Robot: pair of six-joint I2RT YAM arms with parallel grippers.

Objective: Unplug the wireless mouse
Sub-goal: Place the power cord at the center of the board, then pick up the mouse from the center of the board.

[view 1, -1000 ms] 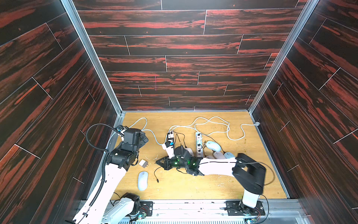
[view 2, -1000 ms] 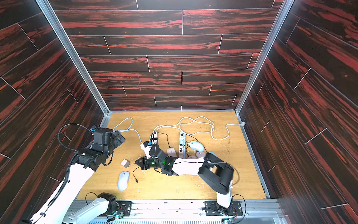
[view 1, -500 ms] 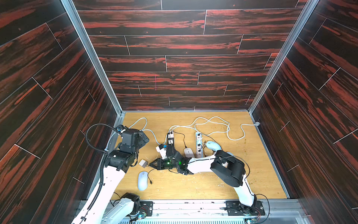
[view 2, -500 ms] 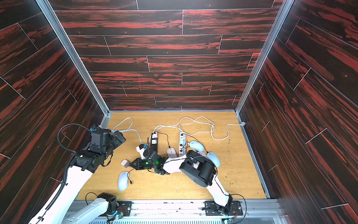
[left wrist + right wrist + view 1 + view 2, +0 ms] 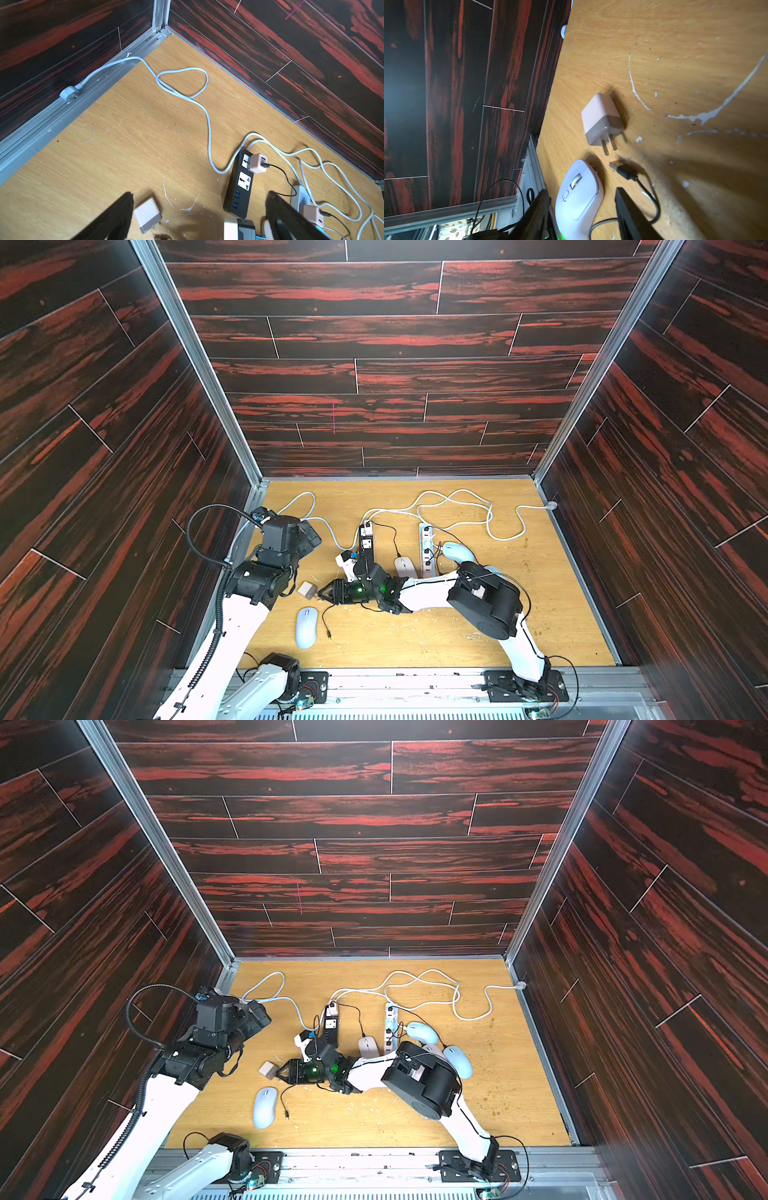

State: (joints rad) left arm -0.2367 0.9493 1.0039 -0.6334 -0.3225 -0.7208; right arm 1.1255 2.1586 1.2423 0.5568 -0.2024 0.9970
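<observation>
Right gripper (image 5: pixel 322 593), jaws spread and empty, points toward the left edge of the table (image 5: pixel 415 639); the mouse (image 5: pixel 306 626) lies just frontward of it near the front-left corner, long axis front-to-back, cable (image 5: pixel 626 172) apparently detached; left gripper (image 5: pixel 309 533), also spread, stands farther off.

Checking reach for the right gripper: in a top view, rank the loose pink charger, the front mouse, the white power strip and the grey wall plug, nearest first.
From the right gripper, in a top view:
1. loose pink charger, just off its tips.
2. front mouse, toward the front edge.
3. white power strip, mid-table behind the arm.
4. grey wall plug, at the right wall, far back.
</observation>
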